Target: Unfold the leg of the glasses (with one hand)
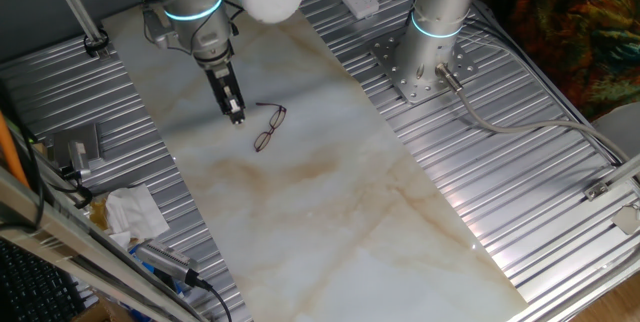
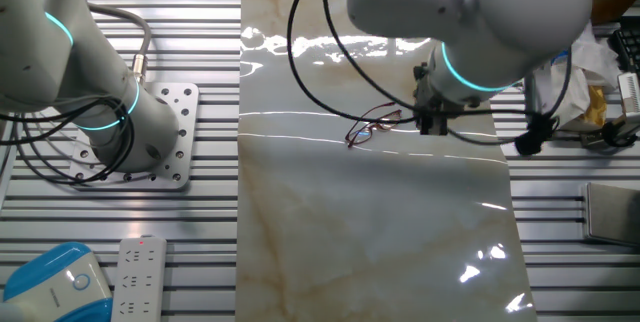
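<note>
A marble-patterned board (image 1: 330,202) is seen laid across a ribbed metal table (image 1: 560,212), its cream surface veined with brown. In one fixed view, the near left edge of the table is occupied by a crumpled white cloth (image 1: 135,212) and some cables. Further back on the board, a pair of glasses (image 1: 269,127) is seen lying flat: a thin, dark reddish wire frame with two small oval lenses. One leg is seen stretched away from the lenses to the left, toward the hand.

Just to the left of the glasses, the hand (image 1: 237,117) is held pointing down at the board, at the end of a silver-white arm marked by a glowing cyan ring (image 1: 193,9). The narrow black fingers are seen close to the frame, but whether they are apart or together cannot be told, and contact with the glasses cannot be confirmed.

Beyond, at the far right, a second arm's base (image 1: 420,62) is seen bolted to a metal plate.

In the other fixed view, a white power strip (image 2: 138,277) and a blue and white device (image 2: 55,282) are seen at the near left. Further back, the glasses (image 2: 368,127) are seen just beside the hand (image 2: 432,122), which is largely hidden by the arm.
</note>
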